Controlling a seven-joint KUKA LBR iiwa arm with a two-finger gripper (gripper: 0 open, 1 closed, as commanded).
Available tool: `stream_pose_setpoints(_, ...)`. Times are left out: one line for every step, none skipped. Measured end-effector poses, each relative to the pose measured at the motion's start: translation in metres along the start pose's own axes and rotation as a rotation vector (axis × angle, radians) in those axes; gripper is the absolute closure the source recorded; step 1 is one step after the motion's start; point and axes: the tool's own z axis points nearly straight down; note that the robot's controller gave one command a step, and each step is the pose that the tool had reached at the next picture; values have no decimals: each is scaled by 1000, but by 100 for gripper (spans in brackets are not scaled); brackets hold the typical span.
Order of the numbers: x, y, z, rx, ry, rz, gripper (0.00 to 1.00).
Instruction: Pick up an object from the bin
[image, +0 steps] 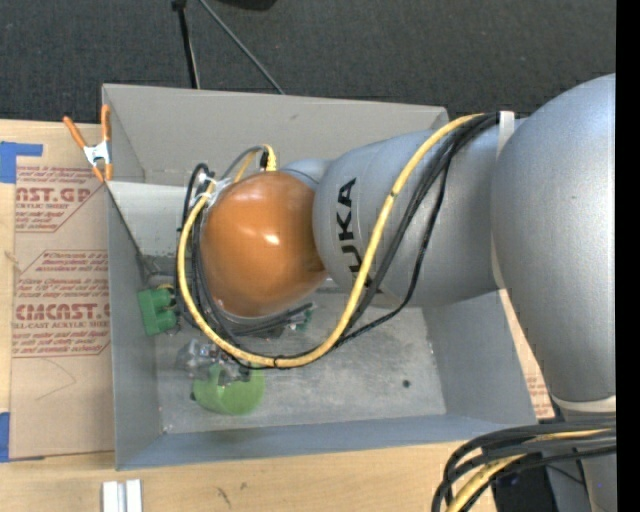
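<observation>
Part of my gripper (214, 362) pokes out below the orange wrist cover, low in the left half of the bin. It hangs right over a flat, round light-green thing (230, 394) lying near the bin's front wall. A blocky darker-green thing (156, 309) sits by the left wall, a little up and left of the gripper. The wrist cover hides what lies under the gripper's middle.
The arm reaches in from the right and covers most of the bin's centre and back. A small dark thing (150, 268) lies against the left wall above the green block. A green scrap (301, 317) peeks out under the cover's right side.
</observation>
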Motion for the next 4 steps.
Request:
stream_pose_setpoints(-5,-1,-92,0,-1,21,100)
stream_pose_setpoints(-4,0,-87,-7,4,20,0)
stream_pose_setpoints(13,9,11,-11,11,213,0)
stream_pose_setpoints(9,-17,80,-10,9,151,0)
